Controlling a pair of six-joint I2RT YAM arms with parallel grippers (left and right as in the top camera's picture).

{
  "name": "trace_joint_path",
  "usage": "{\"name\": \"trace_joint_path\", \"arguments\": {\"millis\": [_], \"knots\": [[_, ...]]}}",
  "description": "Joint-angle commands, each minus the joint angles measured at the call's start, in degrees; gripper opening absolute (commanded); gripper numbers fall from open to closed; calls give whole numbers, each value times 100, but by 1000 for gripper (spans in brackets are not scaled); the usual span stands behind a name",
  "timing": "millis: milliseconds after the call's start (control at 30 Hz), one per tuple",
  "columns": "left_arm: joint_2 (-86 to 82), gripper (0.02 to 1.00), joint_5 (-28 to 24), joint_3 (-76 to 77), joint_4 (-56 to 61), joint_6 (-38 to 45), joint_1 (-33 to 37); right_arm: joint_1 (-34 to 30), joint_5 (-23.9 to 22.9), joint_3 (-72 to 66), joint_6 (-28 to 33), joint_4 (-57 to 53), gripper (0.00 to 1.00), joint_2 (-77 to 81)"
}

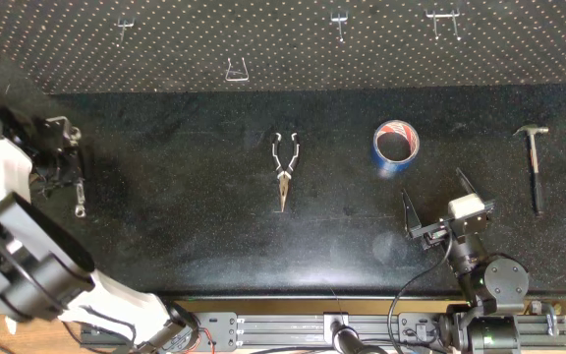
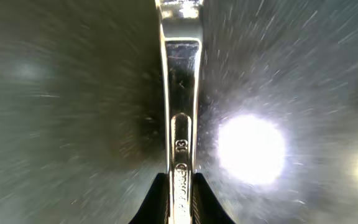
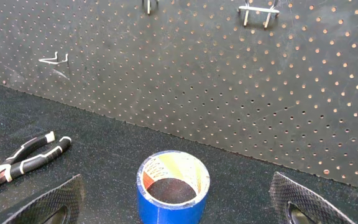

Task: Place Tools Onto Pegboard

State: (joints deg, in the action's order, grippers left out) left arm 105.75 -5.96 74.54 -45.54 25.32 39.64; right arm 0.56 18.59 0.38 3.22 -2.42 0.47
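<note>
At the far left of the black mat, my left gripper (image 2: 180, 186) is shut on the shaft of a steel wrench (image 2: 181, 74), whose lower end (image 1: 80, 200) pokes out below the gripper (image 1: 65, 165). Black-and-white-handled pliers (image 1: 284, 167) lie at the mat's centre. A blue tape roll (image 1: 396, 145) stands upright to their right. A hammer (image 1: 534, 165) lies at the far right. Near the front edge my right gripper (image 1: 430, 185) is open, with the tape roll (image 3: 173, 186) ahead of it and nothing between its fingers (image 3: 61, 199).
The pegboard (image 1: 293, 44) runs along the back of the mat and carries several metal hooks: a double hook (image 3: 258, 12), a single hook (image 1: 338, 22), a triangular wire hook (image 1: 236, 71) and one at the left (image 1: 124, 28). Bare mat lies between the tools.
</note>
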Motion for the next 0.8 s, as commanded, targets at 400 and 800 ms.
{"name": "trace_joint_path", "arguments": {"millis": [400, 800], "knots": [[-3353, 27, 415, -1266, 931, -1445, -2704, 50, -7, -15, -107, -31, 976, -42], [-3700, 27, 813, -1438, 1687, -1912, -3064, 50, -7, -15, -107, -31, 976, -42]]}}
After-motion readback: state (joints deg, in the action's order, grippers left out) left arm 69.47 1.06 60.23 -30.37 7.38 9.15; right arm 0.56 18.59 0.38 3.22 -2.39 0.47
